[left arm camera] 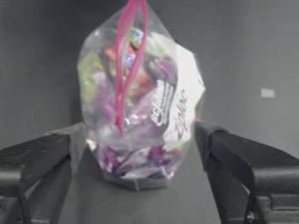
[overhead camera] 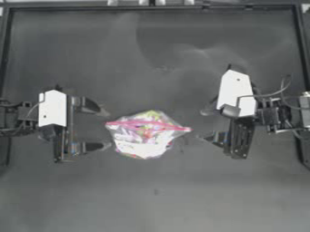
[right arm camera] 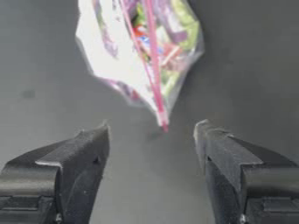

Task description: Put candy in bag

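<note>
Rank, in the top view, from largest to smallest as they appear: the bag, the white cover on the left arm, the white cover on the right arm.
1. The bag, clearly largest.
2. The right arm's white cover.
3. The left arm's white cover.

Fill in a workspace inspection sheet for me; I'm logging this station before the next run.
Surface: dark table, bare apart from the bag.
Job's things: bag at centre, pink seal strip running across it, colourful sweets inside; no separate candy seen.
Clutter: nothing seen.
End effectors: left end effector open, at the bag's left side, its jaws either side of the bag's end; right end effector open, just off the bag's right end, not touching.
Cables: dark wires loop by the right arm.
Surroundings: raised frame along the table's edges.
</note>
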{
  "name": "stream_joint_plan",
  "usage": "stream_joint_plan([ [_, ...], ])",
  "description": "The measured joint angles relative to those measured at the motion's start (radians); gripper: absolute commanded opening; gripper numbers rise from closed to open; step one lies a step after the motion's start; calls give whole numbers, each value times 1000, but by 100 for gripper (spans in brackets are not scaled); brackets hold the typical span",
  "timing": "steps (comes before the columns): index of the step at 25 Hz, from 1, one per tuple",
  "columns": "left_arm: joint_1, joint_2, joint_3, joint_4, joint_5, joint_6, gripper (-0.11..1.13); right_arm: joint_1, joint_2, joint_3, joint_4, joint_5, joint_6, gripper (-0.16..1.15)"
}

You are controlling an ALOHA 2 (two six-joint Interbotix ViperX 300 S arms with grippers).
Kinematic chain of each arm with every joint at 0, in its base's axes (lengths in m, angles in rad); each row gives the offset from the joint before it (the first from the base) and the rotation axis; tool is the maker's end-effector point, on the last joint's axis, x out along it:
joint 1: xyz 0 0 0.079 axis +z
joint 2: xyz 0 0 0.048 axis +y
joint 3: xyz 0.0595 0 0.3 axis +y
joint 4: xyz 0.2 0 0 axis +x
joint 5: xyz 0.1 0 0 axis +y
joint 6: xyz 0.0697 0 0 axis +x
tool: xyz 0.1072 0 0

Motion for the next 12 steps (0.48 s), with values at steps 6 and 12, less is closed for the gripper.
stream_joint_plan([
  [6, 12, -83, -8, 0, 78, 0, 101, 0, -14, -8, -26, 0, -5, 90],
  [12, 20, -176, -11, 0, 141, 0, 100, 0, -58, -9, -40, 2, -5, 90],
])
